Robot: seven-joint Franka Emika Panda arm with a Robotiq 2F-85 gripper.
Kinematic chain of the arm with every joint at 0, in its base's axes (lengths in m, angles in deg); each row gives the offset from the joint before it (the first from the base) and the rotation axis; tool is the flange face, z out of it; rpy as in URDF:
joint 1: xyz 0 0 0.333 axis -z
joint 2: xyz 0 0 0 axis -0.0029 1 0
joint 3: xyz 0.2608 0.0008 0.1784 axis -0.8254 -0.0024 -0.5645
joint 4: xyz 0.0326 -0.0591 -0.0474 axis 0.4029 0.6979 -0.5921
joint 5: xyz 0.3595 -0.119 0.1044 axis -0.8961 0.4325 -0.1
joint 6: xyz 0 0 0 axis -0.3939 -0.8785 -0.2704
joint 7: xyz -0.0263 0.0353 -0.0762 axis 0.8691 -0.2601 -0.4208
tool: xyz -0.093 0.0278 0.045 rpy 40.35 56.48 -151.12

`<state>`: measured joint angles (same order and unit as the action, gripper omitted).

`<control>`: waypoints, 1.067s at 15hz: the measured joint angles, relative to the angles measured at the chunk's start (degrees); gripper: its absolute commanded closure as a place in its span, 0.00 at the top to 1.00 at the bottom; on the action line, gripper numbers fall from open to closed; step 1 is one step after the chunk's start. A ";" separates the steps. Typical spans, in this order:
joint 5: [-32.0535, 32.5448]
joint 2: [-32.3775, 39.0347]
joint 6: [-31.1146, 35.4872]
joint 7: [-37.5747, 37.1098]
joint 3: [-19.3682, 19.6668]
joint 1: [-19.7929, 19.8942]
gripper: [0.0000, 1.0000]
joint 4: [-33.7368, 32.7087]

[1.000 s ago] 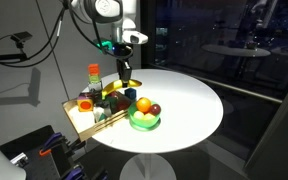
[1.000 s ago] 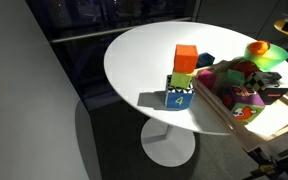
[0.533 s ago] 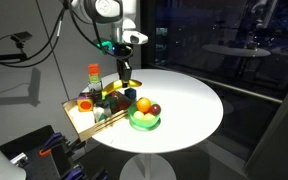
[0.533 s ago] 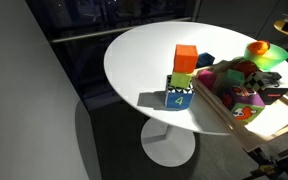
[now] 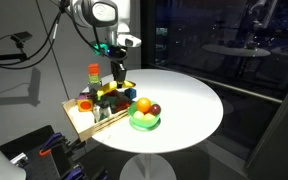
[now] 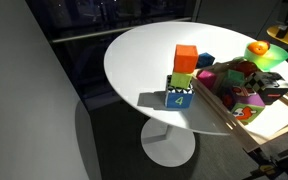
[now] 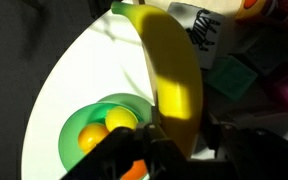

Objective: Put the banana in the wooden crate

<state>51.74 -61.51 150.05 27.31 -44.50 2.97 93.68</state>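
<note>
Gripper (image 7: 184, 140) clenched on the banana (image 7: 172, 75); banana juts forward above the wooden crate (image 5: 82, 123).

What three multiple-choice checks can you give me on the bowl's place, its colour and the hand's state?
1. Where is the bowl?
A. inside the wooden crate
B. on the table beside the wooden crate
C. on the floor

2. What colour is the bowl?
A. blue
B. white
C. green

3. What is the hand doing?
A. shut on the banana
B. open and empty
C. shut on an orange fruit

Answers:
1 B, in an exterior view it rests on the white table next to the crate.
2 C, its rim is bright green.
3 A, the wrist view shows the banana clamped in it.
</note>
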 measured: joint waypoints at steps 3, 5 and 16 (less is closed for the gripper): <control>0.09 -0.34 0.60 0.00 -1.16 -1.05 0.17 1.51; 0.12 -0.78 1.72 0.02 -1.82 -1.82 0.17 3.06; 1.81 -5.31 7.35 0.01 -5.50 -4.01 0.89 12.55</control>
<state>53.54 -66.82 157.39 27.32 -50.00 -1.04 106.23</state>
